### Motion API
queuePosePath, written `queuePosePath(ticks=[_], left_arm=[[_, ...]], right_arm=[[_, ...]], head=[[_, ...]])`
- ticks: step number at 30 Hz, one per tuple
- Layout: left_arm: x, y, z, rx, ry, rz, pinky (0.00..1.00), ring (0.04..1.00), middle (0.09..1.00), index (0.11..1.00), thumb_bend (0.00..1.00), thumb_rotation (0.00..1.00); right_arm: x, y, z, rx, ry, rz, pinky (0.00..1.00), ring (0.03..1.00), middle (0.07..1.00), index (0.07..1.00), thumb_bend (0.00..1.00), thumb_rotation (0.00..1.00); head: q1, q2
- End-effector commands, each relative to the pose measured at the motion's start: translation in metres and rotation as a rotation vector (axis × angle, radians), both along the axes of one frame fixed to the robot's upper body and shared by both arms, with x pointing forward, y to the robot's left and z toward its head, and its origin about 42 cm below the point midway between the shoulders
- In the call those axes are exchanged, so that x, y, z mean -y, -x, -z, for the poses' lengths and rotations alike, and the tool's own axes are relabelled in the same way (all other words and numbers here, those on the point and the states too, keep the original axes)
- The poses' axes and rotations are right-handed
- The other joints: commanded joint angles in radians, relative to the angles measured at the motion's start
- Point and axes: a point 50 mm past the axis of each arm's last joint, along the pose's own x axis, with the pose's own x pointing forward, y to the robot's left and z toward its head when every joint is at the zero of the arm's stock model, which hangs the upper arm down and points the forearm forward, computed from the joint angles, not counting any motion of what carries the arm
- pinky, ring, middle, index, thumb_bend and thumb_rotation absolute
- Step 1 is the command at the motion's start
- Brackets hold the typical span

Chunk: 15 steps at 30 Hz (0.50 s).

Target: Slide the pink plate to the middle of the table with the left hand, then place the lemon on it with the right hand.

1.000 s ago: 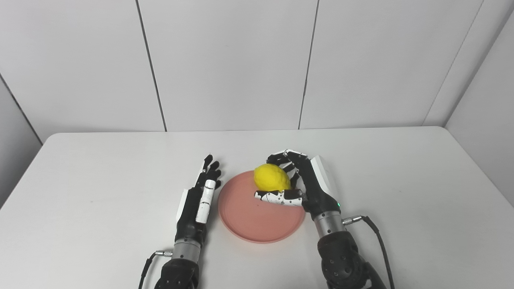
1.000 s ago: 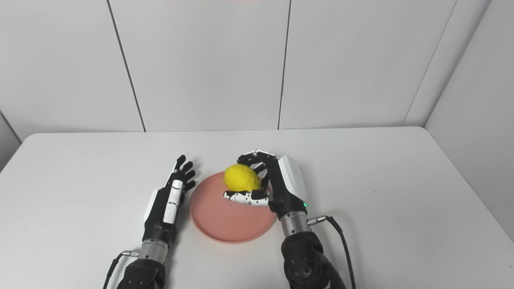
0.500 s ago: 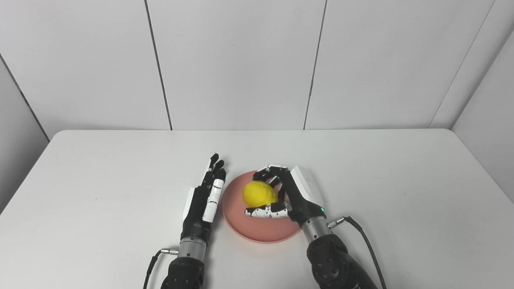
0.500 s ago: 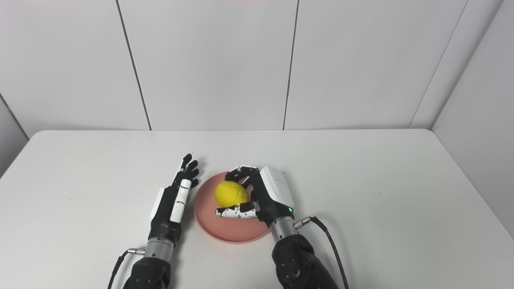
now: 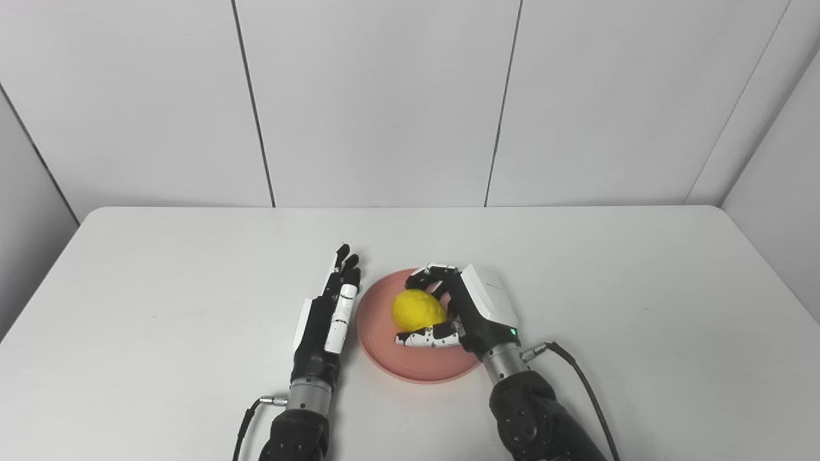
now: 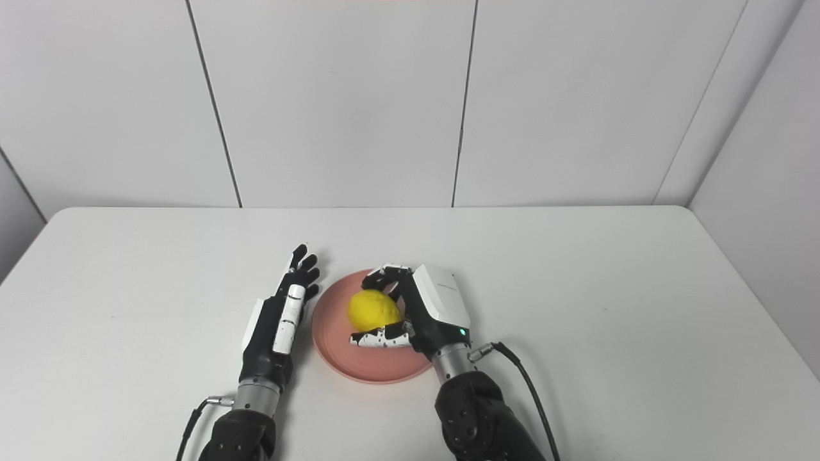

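- Left eye view: the pink plate lies on the white table, near its middle and toward the near edge.
- The lemon sits inside the plate, on its far half, yellow and dimpled.
- The right hand comes over the plate's right rim; its fingers curl around the far side of the lemon while the thumb lies along the lemon's near side, so the hand is clasped on the fruit.
- Whether the lemon's underside touches the plate cannot be told.
- The left hand lies just beside the plate's left rim, palm toward it, its fingers straight and pressed together, holding nothing.
- A black cable runs from the right wrist, right of the plate.
- Right eye view: the same layout; the plate shows a bare near half in front of the lemon.
- The right hand wraps the lemon from the right; the left hand stands on its edge just left of the plate, with a thin gap between them.
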Motion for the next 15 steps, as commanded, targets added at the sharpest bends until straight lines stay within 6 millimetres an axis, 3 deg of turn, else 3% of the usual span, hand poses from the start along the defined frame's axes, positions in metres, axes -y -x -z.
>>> queuePosePath(ticks=[1, 4, 6, 7, 9, 11, 15], left_arm=[[0.002, 0.012, 0.023, -0.062, -0.01, 0.002, 0.94, 0.952, 0.963, 0.964, 0.6, 1.0], [0.001, 0.012, 0.023, -0.06, -0.027, 0.007, 0.95, 0.955, 0.966, 0.967, 0.61, 1.0], [0.001, 0.012, 0.022, -0.056, -0.018, -0.002, 0.94, 0.957, 0.964, 0.961, 0.6, 1.0], [0.001, 0.012, 0.022, -0.053, -0.011, -0.006, 0.93, 0.957, 0.961, 0.957, 0.59, 1.0], [0.0, 0.011, 0.023, -0.053, -0.014, -0.007, 0.93, 0.96, 0.96, 0.955, 0.59, 1.0], [-0.001, 0.012, 0.024, -0.06, -0.029, 0.005, 0.94, 0.965, 0.967, 0.963, 0.62, 1.0], [-0.003, 0.011, 0.023, -0.066, -0.025, 0.0, 0.94, 0.962, 0.968, 0.963, 0.62, 1.0]], right_arm=[[0.004, -0.003, -0.012, 0.078, 0.014, -0.015, 0.5, 0.537, 0.49, 0.508, 0.52, 0.0], [0.005, -0.001, -0.015, 0.123, 0.016, -0.026, 0.58, 0.617, 0.495, 0.499, 0.52, 0.0], [0.005, 0.002, -0.017, 0.136, 0.011, -0.034, 0.66, 0.701, 0.673, 0.499, 0.51, 0.12], [0.005, 0.003, -0.018, 0.139, 0.01, -0.038, 0.69, 0.738, 0.717, 0.623, 0.57, 0.23], [0.005, 0.006, -0.02, 0.139, 0.01, -0.042, 0.76, 0.804, 0.788, 0.748, 0.64, 0.4], [0.005, 0.009, -0.022, 0.137, 0.01, -0.048, 0.82, 0.846, 0.824, 0.782, 0.66, 0.48], [0.007, 0.014, -0.025, 0.143, 0.004, -0.075, 0.89, 0.885, 0.861, 0.811, 0.67, 0.54]], head=[[0.0, -0.001], [-0.001, -0.001], [-0.001, 0.0], [-0.002, -0.002], [-0.003, -0.003], [-0.002, -0.002], [-0.003, 0.0]])
